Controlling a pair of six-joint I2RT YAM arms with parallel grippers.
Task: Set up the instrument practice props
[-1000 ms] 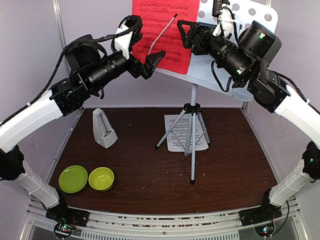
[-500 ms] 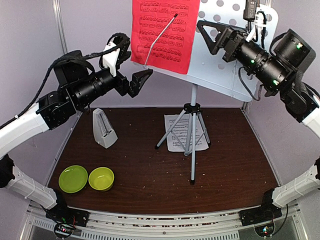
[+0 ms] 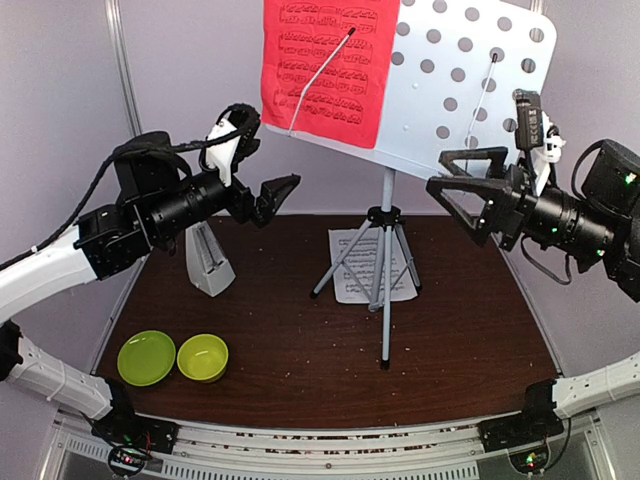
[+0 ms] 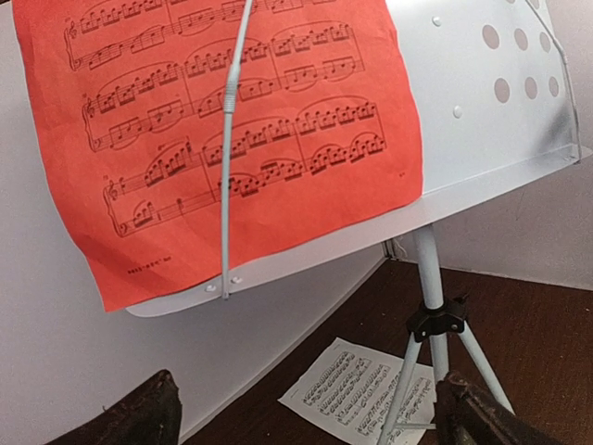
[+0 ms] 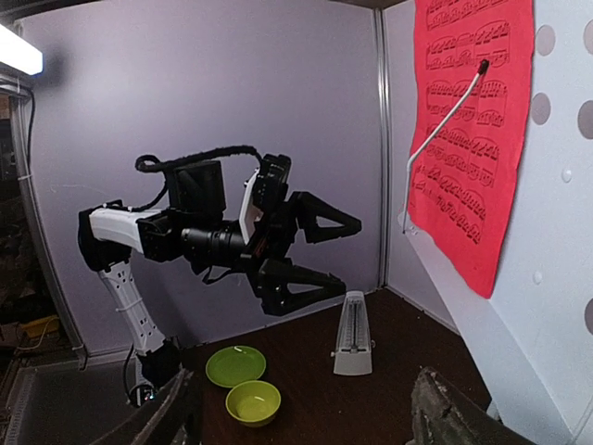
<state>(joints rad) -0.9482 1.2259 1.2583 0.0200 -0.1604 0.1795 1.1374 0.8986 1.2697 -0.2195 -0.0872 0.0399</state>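
Observation:
The grey-white music stand (image 3: 455, 95) stands on its tripod at the back middle, perforated desk tilted. A red music sheet (image 3: 325, 65) lies on the desk's left half under a wire page holder; the left wrist view shows this sheet (image 4: 232, 139) close up. The white music sheet (image 3: 358, 268) lies flat on the table under the tripod legs. The whitish metronome (image 3: 210, 268) stands at the left, partly behind my left arm. My left gripper (image 3: 278, 192) hangs open and empty below the desk's left corner. My right gripper (image 3: 437, 168) is open and empty under the desk's right edge.
Two lime-green bowls, a shallow one (image 3: 146, 357) and a deeper one (image 3: 202, 357), sit at the front left of the dark brown table (image 3: 300, 360). Grey walls close in the back and both sides. The tripod's legs (image 3: 385, 300) spread over the middle of the table.
My right arm has swung down and to the right, away from the desk's upper part. My left gripper has drawn back left and lower. The red sheet stays on the desk.

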